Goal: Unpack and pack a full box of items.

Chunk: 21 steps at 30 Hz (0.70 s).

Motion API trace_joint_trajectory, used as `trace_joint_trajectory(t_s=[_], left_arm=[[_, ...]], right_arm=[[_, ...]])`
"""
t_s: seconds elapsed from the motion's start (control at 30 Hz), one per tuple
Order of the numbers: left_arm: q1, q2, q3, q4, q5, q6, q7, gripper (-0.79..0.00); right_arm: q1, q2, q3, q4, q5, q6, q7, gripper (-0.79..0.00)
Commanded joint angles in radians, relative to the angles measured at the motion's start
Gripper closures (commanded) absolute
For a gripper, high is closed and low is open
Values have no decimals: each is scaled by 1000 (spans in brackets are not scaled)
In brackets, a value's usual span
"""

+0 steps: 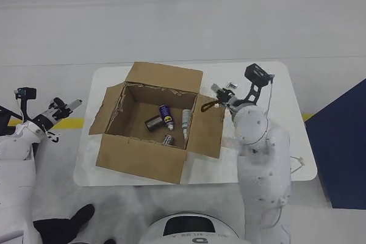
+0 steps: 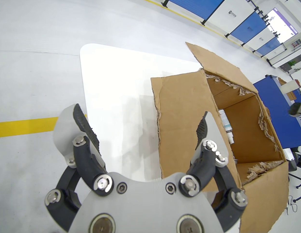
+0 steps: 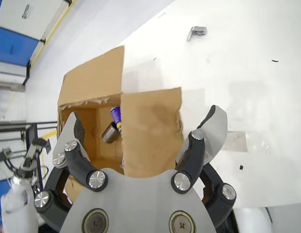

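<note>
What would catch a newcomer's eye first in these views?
The open cardboard box stands mid-way across the white table, flaps splayed, with a blue can, a dark cylinder and a white bottle lying on its floor. Both grippers are open and empty: the right gripper is by the box's right flap, and the left gripper is off the table's left side, over the floor.

The top view looks down on the whole table (image 1: 293,122). The left wrist view faces the box (image 2: 179,112) from off the table's left edge, the right from close beside it; all share its inside.
</note>
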Motion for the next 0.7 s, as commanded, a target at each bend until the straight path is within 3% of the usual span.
trace_joint_trajectory(t_s=[0.0,0.23,0.3,0.33,0.37,0.4,0.67], left_arm=[[0,0,0,0,0,0,0,-785],[0,0,0,0,0,0,0,-785],[0,0,0,0,0,0,0,-785],[0,0,0,0,0,0,0,-785],[0,0,0,0,0,0,0,-785],[0,0,0,0,0,0,0,-785],[0,0,0,0,0,0,0,-785]], right_arm=[[126,0,20,203,-5,10,-67,-785],[411,4,67,741,2,32,-278,-785],[481,8,87,863,37,-9,-326,-785],[508,11,103,921,44,-15,-361,-720],[533,14,116,976,44,-4,-386,-723],[558,16,126,1023,47,16,-402,-785],[571,17,132,1047,55,25,-404,-785]])
